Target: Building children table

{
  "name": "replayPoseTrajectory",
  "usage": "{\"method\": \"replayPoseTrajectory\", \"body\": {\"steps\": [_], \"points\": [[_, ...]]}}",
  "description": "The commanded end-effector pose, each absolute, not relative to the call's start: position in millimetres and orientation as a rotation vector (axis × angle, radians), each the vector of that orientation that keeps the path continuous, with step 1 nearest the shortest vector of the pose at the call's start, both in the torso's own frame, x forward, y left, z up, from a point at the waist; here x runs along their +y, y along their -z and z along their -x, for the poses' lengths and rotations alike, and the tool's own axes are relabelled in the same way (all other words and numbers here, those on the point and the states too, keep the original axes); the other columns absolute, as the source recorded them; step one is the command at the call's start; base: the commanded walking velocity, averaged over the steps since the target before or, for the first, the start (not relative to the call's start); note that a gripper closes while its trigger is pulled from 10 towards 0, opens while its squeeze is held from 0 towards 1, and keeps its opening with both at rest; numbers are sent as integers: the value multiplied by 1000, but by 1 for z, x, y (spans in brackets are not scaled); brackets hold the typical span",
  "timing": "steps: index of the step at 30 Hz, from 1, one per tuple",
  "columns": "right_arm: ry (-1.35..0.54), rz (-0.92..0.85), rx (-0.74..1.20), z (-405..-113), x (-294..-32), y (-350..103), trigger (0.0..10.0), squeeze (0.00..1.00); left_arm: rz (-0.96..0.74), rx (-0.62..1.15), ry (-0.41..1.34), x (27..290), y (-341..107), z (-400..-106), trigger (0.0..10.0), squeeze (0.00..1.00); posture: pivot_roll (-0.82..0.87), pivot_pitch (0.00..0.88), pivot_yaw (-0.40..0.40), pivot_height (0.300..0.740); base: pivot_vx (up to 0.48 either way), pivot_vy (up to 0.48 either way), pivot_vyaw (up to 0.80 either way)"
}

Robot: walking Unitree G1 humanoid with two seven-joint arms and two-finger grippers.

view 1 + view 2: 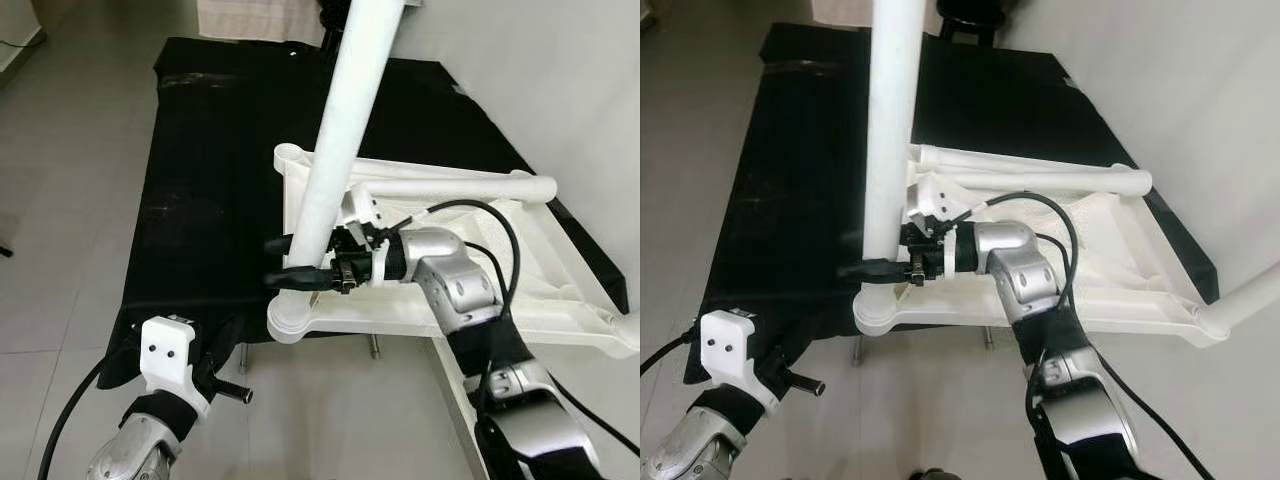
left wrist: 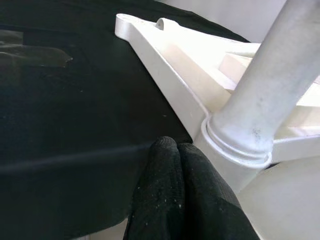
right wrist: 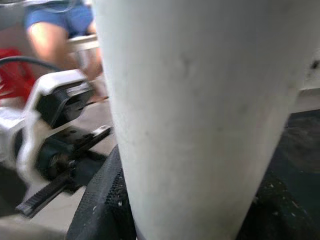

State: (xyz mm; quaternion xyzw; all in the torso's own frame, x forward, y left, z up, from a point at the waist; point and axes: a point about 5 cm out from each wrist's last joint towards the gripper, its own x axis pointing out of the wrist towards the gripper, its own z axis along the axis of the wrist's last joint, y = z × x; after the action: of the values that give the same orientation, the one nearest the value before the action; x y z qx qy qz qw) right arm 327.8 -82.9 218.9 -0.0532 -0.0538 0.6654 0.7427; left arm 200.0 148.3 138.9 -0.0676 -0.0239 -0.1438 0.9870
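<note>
Right hand pinches upright white leg above tabletop; left hand, fingers pressed together, hovers beside black cloth.

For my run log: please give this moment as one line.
right claw: shut on leg | leg: standing in tabletop corner socket | left claw: shut, idle

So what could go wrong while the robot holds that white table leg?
1. The long white plastic leg leans in its corner socket and might not be fully seated; if the right claw, shut around it, lets go, it could tip.
2. The upside-down white tabletop overhangs the edge of the black cloth-covered table, so pushing could slide it off.
3. The shut left claw sits close below that corner and could bump it.
</note>
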Motion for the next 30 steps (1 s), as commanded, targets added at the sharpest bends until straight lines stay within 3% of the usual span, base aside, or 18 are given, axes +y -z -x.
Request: {"method": "replayPoseTrajectory", "body": {"steps": [1,3,4,5,6,7,9,12,21,22,29,30], "points": [[-1199,62,-146,-333,-93,-222,0,0,137,-26,285,149,-133,-201,10000,0,-176,129,-176,740,0,0,0],[-1115,24,-149,-333,-92,-221,0,0,136,-26,285,149,-133,-201,10000,0,-176,129,-176,740,0,0,0],[-576,56,-98,-338,-98,-198,0,0,131,-25,282,151,-132,-203,10000,0,-182,121,-168,740,0,0,0],[-576,56,-98,-338,-98,-198,0,0,131,-25,282,151,-132,-203,10000,0,-182,121,-168,740,0,0,0],[-442,77,-90,-337,-101,-192,0,0,130,-25,282,152,-132,-203,10000,0,-182,121,-168,740,0,0,0],[-442,77,-90,-337,-101,-192,0,0,130,-25,282,152,-132,-203,10000,0,-182,121,-168,740,0,0,0],[-444,97,9,-314,-77,-154,0,0,125,-26,282,153,-130,-207,10000,0,-184,99,-149,740,0,0,0],[-504,121,16,-306,-59,-145,0,0,121,-26,282,154,-129,-211,10000,0,-185,79,-144,740,0,0,0],[-502,110,31,-315,-55,-147,0,0,120,-38,266,156,-128,-217,10000,0,-192,57,-154,740,0,0,0],[-492,116,27,-317,-53,-149,10000,0,119,-42,262,156,-128,-219,10000,0,-185,52,-159,740,0,0,0],[-479,123,-52,-338,-55,-168,10000,0,123,-52,261,155,-129,-221,10000,0,-168,60,-154,740,0,0,0],[-438,130,-86,-349,-60,-176,10000,1000,124,-54,261,155,-129,-221,10000,0,-158,70,-150,740,0,0,0]]}}
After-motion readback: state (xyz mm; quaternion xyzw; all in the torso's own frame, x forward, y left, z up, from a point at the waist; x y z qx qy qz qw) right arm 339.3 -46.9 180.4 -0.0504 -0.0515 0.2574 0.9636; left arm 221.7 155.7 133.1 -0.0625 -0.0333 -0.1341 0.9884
